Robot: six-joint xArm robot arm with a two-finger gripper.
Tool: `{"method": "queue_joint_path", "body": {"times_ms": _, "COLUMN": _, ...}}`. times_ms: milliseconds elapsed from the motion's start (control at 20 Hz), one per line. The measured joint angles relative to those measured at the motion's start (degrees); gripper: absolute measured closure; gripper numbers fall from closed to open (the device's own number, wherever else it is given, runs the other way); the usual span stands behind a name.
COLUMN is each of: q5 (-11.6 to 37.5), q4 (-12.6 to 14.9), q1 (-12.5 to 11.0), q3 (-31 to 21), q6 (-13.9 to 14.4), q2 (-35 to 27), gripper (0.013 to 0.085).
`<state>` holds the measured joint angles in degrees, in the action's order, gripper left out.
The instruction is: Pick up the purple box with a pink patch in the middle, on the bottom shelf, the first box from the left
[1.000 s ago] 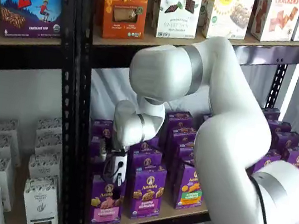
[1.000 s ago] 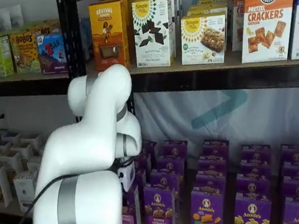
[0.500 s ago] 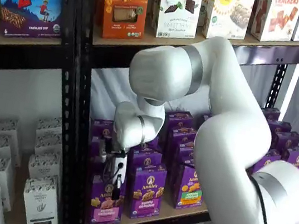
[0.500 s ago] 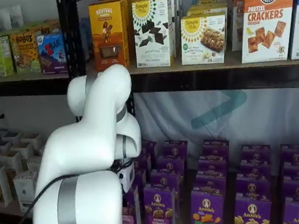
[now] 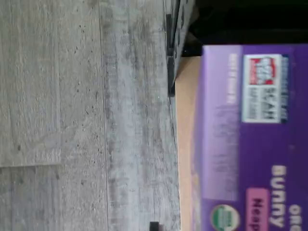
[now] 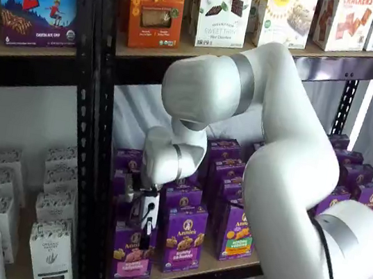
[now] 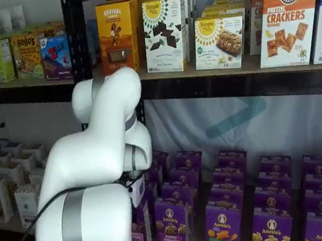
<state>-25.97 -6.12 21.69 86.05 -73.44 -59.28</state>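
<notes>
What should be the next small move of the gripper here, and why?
Probably finish closing, then lift. In a shelf view the gripper sits low at the purple box at the front of the bottom shelf, but the box stands unlifted and a firm grip is not visible.

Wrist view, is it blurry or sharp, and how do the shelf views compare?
Wrist view: turned sideways, the purple box so close its print is soft, though the floor's wood grain reads clearly. Shelf views: evenly lit, box lettering readable, the arm bright white without glare.

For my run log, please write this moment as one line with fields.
target: purple box, front of bottom shelf | pincer: down at the box, grip not confirmed | box: standing on shelf, not lifted
</notes>
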Motion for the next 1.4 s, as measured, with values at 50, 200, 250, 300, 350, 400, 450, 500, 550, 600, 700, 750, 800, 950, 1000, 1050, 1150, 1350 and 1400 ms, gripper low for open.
{"method": "queue_joint_path", "body": {"times_ms": 50, "q5": 0.1, "q4": 0.0, "q1": 0.0, "q3": -0.2, "q6": 0.0, "q2": 0.2, "gripper": 0.0450}}
{"method": "queue_joint_path", "body": {"times_ms": 200, "q5": 0.3, "q4": -0.1, "q1": 0.0, "q3": -0.5, "q6": -0.1, "q2": 0.3, "gripper": 0.0490}}
{"method": "queue_joint_path", "body": {"times_ms": 250, "q5": 0.4, "q4": -0.1, "q1": 0.0, "q3": -0.6, "q6": -0.1, "q2": 0.4, "gripper": 0.0490}}
{"method": "queue_joint_path", "body": {"times_ms": 300, "q5": 0.5, "q4": -0.1, "q1": 0.1, "q3": -0.7, "q6": 0.0, "q2": 0.4, "gripper": 0.0490}}
{"method": "queue_joint_path", "body": {"times_ms": 350, "q5": 0.8, "q4": 0.0, "q1": 0.1, "q3": -0.8, "q6": 0.0, "q2": 0.4, "gripper": 0.0490}}
{"method": "queue_joint_path", "body": {"times_ms": 400, "q5": 1.4, "q4": 0.0, "q1": 0.1, "q3": -1.0, "q6": 0.0, "q2": 0.5, "gripper": 0.0490}}
{"method": "queue_joint_path", "body": {"times_ms": 450, "q5": 2.1, "q4": -0.2, "q1": 0.2, "q3": -1.3, "q6": -0.1, "q2": 0.5, "gripper": 0.0490}}
{"method": "queue_joint_path", "body": {"times_ms": 500, "q5": 3.1, "q4": -0.5, "q1": 0.2, "q3": -1.6, "q6": -0.3, "q2": 0.6, "gripper": 0.0490}}
{"method": "queue_joint_path", "body": {"times_ms": 550, "q5": 3.2, "q4": -0.5, "q1": 0.3, "q3": -1.6, "q6": -0.3, "q2": 0.6, "gripper": 0.0490}}
{"method": "queue_joint_path", "body": {"times_ms": 600, "q5": 3.2, "q4": -0.4, "q1": 0.3, "q3": -1.6, "q6": -0.2, "q2": 0.6, "gripper": 0.0490}}
{"method": "queue_joint_path", "body": {"times_ms": 700, "q5": 3.3, "q4": -0.3, "q1": 0.3, "q3": -1.7, "q6": -0.1, "q2": 0.6, "gripper": 0.0490}}
{"method": "queue_joint_path", "body": {"times_ms": 750, "q5": 3.4, "q4": -0.4, "q1": 0.4, "q3": -1.7, "q6": -0.1, "q2": 0.6, "gripper": 0.0530}}
{"method": "queue_joint_path", "body": {"times_ms": 800, "q5": 3.5, "q4": -0.5, "q1": 0.4, "q3": -1.8, "q6": -0.2, "q2": 0.6, "gripper": 0.0530}}
{"method": "queue_joint_path", "body": {"times_ms": 950, "q5": 3.8, "q4": -0.9, "q1": 0.4, "q3": -1.9, "q6": -0.5, "q2": 0.6, "gripper": 0.0610}}
{"method": "queue_joint_path", "body": {"times_ms": 1000, "q5": 3.8, "q4": -0.9, "q1": 0.5, "q3": -1.9, "q6": -0.5, "q2": 0.6, "gripper": 0.0610}}
{"method": "queue_joint_path", "body": {"times_ms": 1050, "q5": 3.9, "q4": -0.8, "q1": 0.5, "q3": -2.0, "q6": -0.4, "q2": 0.7, "gripper": 0.0650}}
{"method": "queue_joint_path", "body": {"times_ms": 1150, "q5": 4.0, "q4": -0.4, "q1": 0.5, "q3": -2.0, "q6": 0.1, "q2": 0.7, "gripper": 0.0650}}
{"method": "queue_joint_path", "body": {"times_ms": 1350, "q5": 3.6, "q4": -0.2, "q1": 0.5, "q3": -2.1, "q6": 0.2, "q2": 0.8, "gripper": 0.0650}}
{"method": "queue_joint_path", "body": {"times_ms": 1400, "q5": 3.6, "q4": -0.3, "q1": 0.5, "q3": -2.2, "q6": 0.2, "q2": 0.9, "gripper": 0.0650}}
